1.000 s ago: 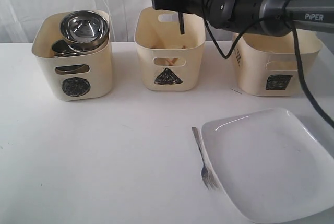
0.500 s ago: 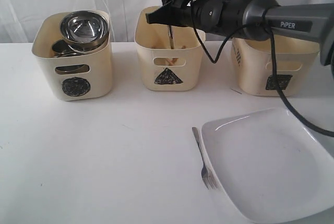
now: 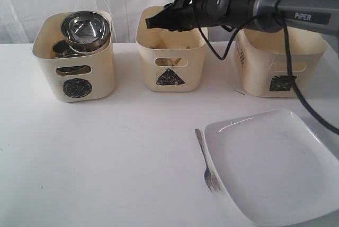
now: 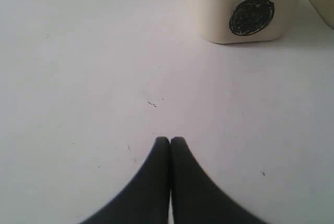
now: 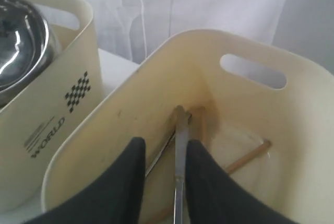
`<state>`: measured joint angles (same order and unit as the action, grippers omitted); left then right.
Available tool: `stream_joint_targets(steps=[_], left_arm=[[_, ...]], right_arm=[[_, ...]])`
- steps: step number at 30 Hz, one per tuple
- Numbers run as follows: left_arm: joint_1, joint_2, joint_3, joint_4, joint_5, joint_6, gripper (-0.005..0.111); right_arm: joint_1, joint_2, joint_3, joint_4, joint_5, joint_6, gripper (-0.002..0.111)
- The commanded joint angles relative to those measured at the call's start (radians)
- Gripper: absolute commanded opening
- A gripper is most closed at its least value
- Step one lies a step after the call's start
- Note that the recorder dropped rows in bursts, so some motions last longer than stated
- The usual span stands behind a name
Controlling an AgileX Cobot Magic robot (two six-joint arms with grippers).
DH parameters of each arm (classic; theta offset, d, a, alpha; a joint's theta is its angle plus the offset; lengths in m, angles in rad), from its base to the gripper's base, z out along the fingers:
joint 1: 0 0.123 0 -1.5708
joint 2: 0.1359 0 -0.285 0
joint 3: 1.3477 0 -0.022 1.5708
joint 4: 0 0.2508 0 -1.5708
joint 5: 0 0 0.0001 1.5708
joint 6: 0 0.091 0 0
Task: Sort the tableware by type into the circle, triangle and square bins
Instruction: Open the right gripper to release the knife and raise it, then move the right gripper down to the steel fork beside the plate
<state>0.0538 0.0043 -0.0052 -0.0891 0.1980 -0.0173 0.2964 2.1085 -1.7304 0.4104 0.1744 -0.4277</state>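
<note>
Right end effector (image 5: 165, 143) hovers over the triangle bin (image 3: 170, 52), its fingers partly open and gripping nothing. A steel knife (image 5: 180, 151) lies low inside the bin, with a wooden chopstick (image 5: 250, 156) lying beside it. Left end effector (image 4: 169, 140) is closed and empty above the bare tabletop (image 4: 104, 78). The fork (image 3: 204, 155) lies flat, tines toward the near edge, just beside the white square plate (image 3: 270, 163). Open tabletop lies to its left.
</note>
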Motion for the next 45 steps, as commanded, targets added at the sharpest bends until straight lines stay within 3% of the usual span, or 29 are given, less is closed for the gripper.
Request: stream_joint_targets(steps=[1, 9, 22, 35, 45], left_arm=[[0.003, -0.004, 0.005, -0.006, -0.004, -0.004, 0.0], [0.003, -0.004, 0.005, -0.006, -0.004, -0.004, 0.0], [0.003, -0.004, 0.005, -0.006, -0.004, -0.004, 0.0], [0.003, -0.004, 0.005, -0.006, -0.004, -0.004, 0.0], [0.003, -0.004, 0.005, -0.006, -0.004, -0.004, 0.0]], right_arm=[[-0.037, -0.059, 0.005, -0.007, 0.171, 0.053, 0.027], [-0.071, -0.178, 0.147, -0.052, 0.281, 0.117, 0.027], [-0.064, -0.488, 0.572, -0.034, 0.289, 0.155, 0.027], [0.08, -0.625, 0.817, 0.007, 0.291, 0.159, 0.027], [0.142, -0.627, 0.91, 0.011, 0.228, 0.29, 0.027]])
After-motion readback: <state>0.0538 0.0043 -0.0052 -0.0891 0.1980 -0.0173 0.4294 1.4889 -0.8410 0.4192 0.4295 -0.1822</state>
